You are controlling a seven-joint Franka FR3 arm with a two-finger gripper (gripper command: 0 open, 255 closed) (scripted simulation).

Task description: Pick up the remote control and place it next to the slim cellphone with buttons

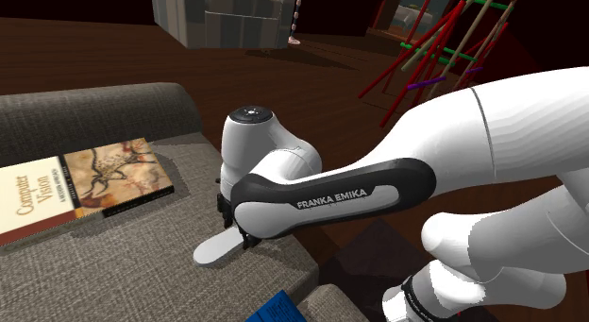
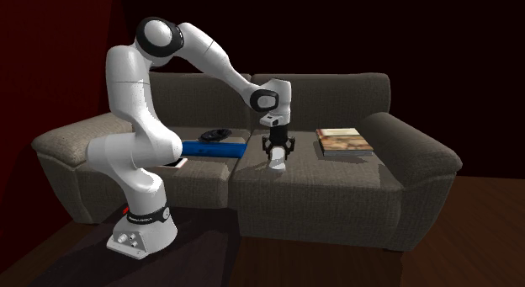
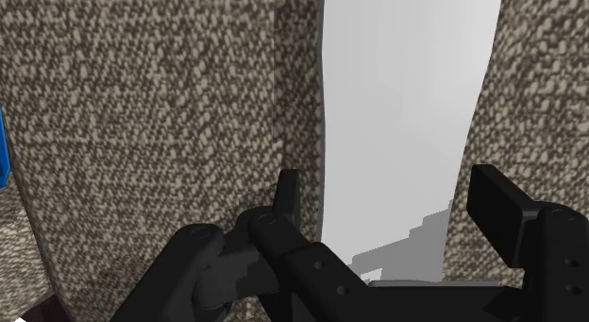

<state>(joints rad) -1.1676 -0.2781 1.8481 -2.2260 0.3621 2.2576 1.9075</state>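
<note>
Step in hand: by my judgement, the grasp; nothing had been lifted yet.
End effector: the all-black two-finger end effector (image 3: 392, 186) hung straight down over the remote. Its fingers (image 3: 289, 193) were spread, one on either long side, with no clear contact visible.
Where the thing lay: the plain white, long, flat remote control (image 3: 406, 112) rested flat on a seat cushion of the grey-brown woven-fabric sofa (image 2: 336, 193). It lay close to the cushion's edge at the seam with the neighbouring cushion, well apart from the picture-covered book (image 1: 85, 183) further along the same cushion.
How it looked: a featureless white slab with no buttons drawn, narrowing slightly along its length and rounded at the end.
Doing it well: probably lower until the pads bracket the remote's thin sides, close across the narrow width near mid-length, and lift straight up.
What could go wrong: the soft cushion may give, and a grip near one end could let the slab tip.
</note>
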